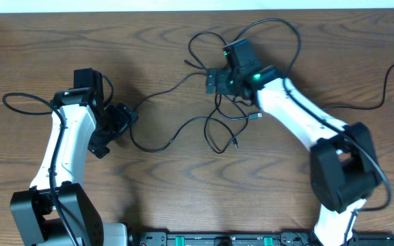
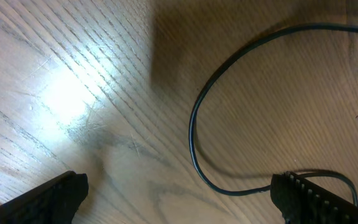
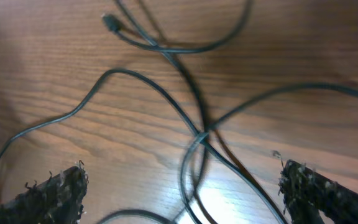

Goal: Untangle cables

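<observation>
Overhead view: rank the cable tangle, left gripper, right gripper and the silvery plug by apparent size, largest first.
1. cable tangle, which spreads the widest
2. left gripper and right gripper: they look alike, so they are not ranked against each other
3. silvery plug, which looks tiny

the left gripper hangs close over the wood-grain table, its two dark fingertips far apart in the bottom corners with mostly bare wood between them. a thin dark cable curves down from the upper right and bends toward the right-hand fingertip. a bright glare lies at left.
</observation>
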Robot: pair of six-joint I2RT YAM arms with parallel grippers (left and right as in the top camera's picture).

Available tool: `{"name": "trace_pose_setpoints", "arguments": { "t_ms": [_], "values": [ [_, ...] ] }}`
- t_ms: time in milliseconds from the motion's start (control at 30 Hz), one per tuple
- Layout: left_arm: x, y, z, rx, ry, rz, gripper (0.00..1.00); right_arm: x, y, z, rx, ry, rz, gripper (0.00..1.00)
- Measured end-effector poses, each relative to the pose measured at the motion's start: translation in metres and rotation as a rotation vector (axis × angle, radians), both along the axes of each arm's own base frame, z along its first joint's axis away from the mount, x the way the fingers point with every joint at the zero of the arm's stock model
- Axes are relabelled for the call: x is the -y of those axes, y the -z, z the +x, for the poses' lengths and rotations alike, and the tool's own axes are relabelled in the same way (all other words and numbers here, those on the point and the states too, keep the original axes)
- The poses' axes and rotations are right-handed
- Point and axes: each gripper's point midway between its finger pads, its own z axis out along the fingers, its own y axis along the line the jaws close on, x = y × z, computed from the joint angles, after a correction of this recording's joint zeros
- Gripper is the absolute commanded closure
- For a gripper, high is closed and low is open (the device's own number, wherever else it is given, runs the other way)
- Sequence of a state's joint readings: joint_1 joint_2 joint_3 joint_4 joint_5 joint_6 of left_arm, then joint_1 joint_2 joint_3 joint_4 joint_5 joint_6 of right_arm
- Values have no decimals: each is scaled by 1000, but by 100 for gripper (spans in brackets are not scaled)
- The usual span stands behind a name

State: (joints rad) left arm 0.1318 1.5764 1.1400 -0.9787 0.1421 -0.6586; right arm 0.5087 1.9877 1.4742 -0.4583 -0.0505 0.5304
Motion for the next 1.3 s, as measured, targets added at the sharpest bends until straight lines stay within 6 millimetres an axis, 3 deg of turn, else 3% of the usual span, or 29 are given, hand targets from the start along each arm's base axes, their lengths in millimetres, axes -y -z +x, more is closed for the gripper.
{"name": "trace_pose_setpoints", "arguments": {
  "t_ms": [167,233,400,667,1300],
  "values": [
    [0,0,0,0,0,0,1,-22,52,-8,-55,-45,-37,20],
    [0,0,0,0,0,0,1,-23,58,-10,-66,-48,-43,22],
    [0,0,0,0,0,0,1,-23,58,-9,-63,-48,-41,24],
    [0,0,0,0,0,0,1,-29,55,-6,-64,-13,9,39],
    [0,0,0,0,0,0,1,-34,55,-7,-77,8,35,42]
  ]
}}
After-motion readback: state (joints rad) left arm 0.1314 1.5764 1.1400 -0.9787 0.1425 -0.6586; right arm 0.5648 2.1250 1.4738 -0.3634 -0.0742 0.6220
